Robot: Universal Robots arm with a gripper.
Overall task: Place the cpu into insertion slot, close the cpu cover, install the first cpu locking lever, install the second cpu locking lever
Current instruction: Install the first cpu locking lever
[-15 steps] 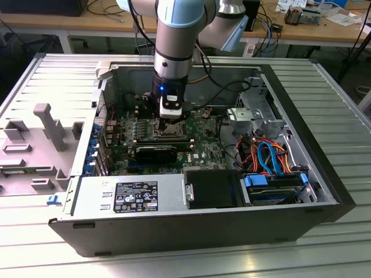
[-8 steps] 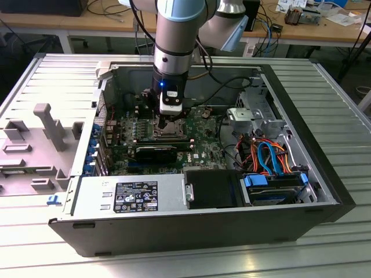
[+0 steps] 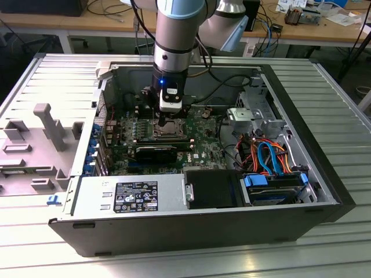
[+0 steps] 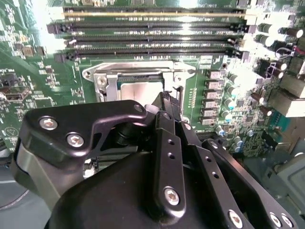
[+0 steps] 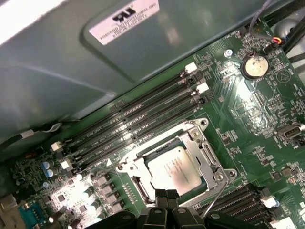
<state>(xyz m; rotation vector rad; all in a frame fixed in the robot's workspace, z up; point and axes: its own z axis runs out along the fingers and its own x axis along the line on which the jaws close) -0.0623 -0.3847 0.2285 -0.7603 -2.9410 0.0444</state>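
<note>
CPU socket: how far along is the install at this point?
In the first wrist view the cpu sits in the slot with the cover apparently down over it. The gripper hovers at its edge beside a lever that looks unlatched; levers remain.

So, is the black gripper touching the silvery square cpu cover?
Cannot tell. In the first wrist view the gripper covers the edge of the cpu cover, hiding any gap.

Insertion slot [image 4: 140, 78] partly behind the fingers [image 4: 167, 107]
</note>
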